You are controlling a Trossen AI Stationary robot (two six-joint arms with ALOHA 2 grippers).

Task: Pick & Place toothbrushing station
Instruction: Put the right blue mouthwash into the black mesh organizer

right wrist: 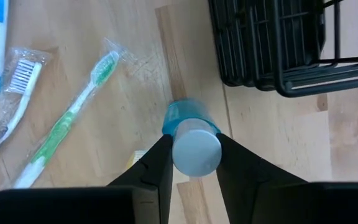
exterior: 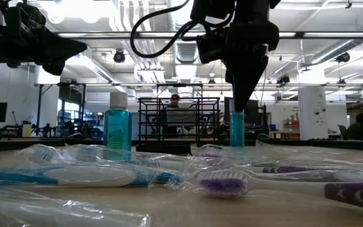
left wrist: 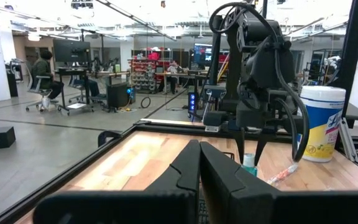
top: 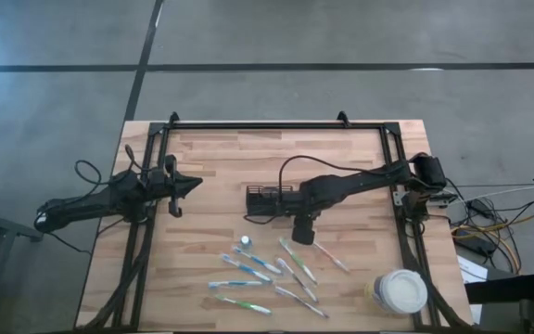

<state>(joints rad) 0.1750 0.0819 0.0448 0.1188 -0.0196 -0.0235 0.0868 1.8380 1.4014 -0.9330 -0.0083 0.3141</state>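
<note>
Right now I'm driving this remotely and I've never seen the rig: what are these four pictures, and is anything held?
Two dark robot arms work at a wooden table. One picture looks straight down, one looks level across the tabletop, and one comes from each wrist. The right gripper stands closed around a small blue bottle with a white cap, upright beside the black wire-mesh caddy. The left gripper waits shut at the table's left side, holding nothing. Wrapped toothbrushes lie scattered toward the front, with a second small bottle among them and a large white-lidded tub at the front right corner.
</note>
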